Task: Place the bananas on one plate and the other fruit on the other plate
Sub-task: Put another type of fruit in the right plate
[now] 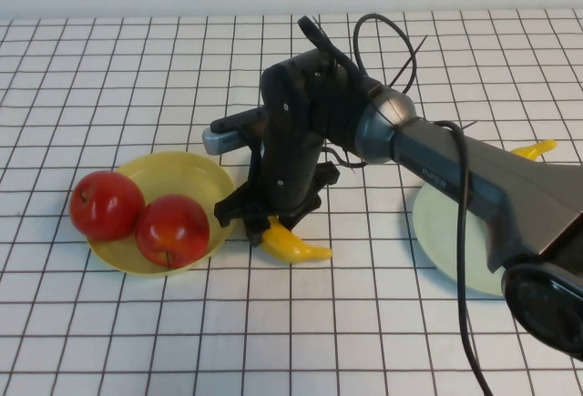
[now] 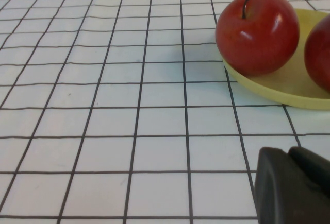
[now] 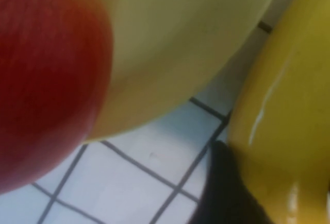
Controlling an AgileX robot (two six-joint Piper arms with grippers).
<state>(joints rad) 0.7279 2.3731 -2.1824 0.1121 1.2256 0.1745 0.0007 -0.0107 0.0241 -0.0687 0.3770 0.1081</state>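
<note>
One banana [image 1: 293,246] lies flat under right gripper [image 1: 258,225], tip rightward.

faint lettering on the right arm [image 1: 455,182] is unreadable.

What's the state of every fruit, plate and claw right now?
Apples: both on the yellow plate.
Banana: on the table beside that plate, right claw down around it.
Second banana: far right, mostly hidden.
Blue-green plate: no fruit visible.
Left claw: shut, parked near the apples.
</note>
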